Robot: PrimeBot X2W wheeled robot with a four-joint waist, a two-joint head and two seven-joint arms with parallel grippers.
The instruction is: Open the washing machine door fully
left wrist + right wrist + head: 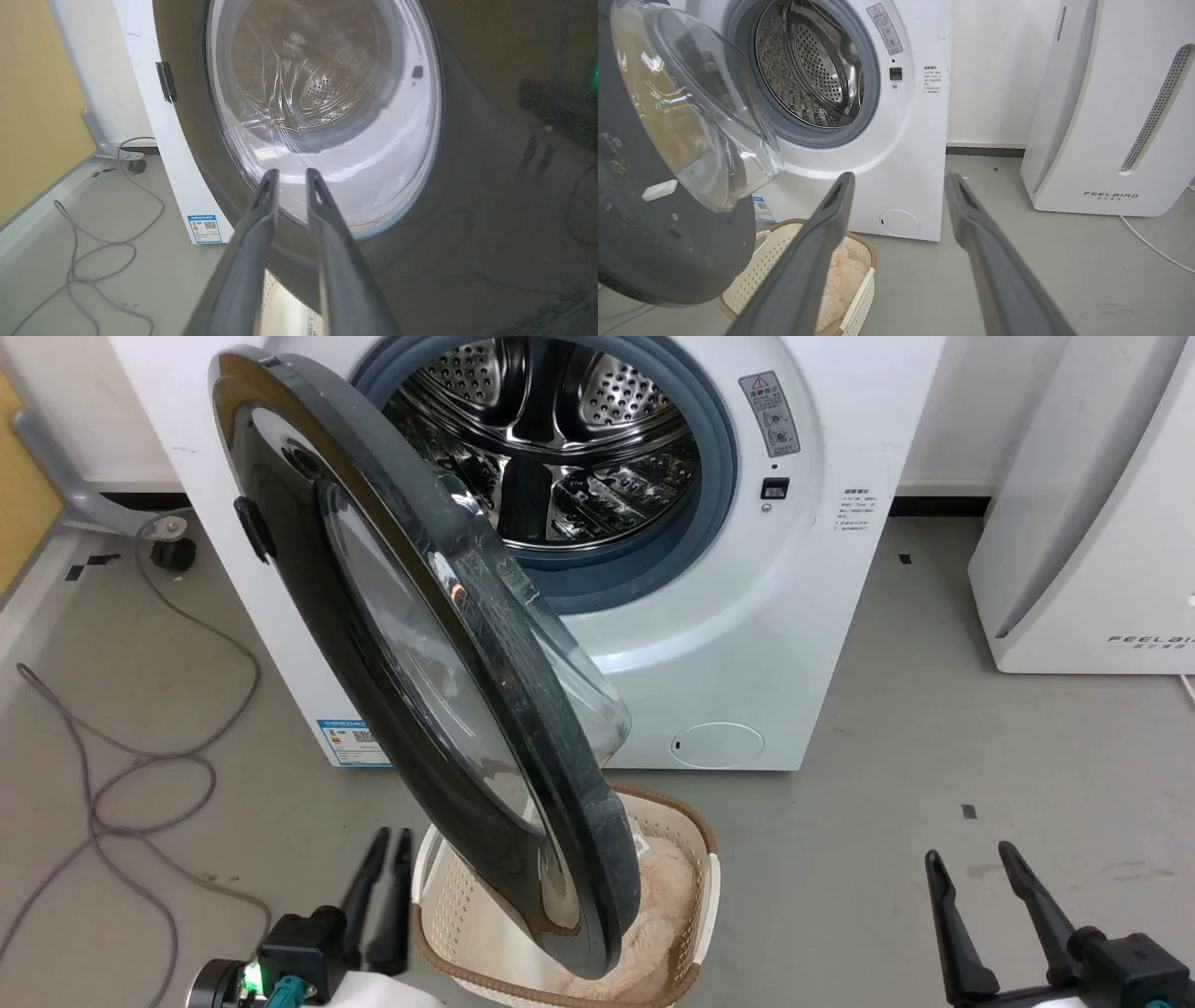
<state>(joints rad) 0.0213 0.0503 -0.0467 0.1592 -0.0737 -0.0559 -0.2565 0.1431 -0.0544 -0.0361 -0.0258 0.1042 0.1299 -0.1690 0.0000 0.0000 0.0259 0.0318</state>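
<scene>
Now door [411, 644] half-open, btwn left tool [390, 838] & right tool [971, 859].

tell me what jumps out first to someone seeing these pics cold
The washing machine door, a big glossy black disc with a bulging glass bowl, stands swung out on its left-side hinge, part open, across the middle of the head view. Behind it gapes the washing machine's shiny perforated steel drum. Below the door's lower edge sits a cream laundry basket holding something fluffy and beige.

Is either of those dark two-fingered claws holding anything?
No. The left gripper, fingers nearly together, sits beside the big glossy black round washing machine door, gripping nothing. The right gripper is open and empty.
</scene>
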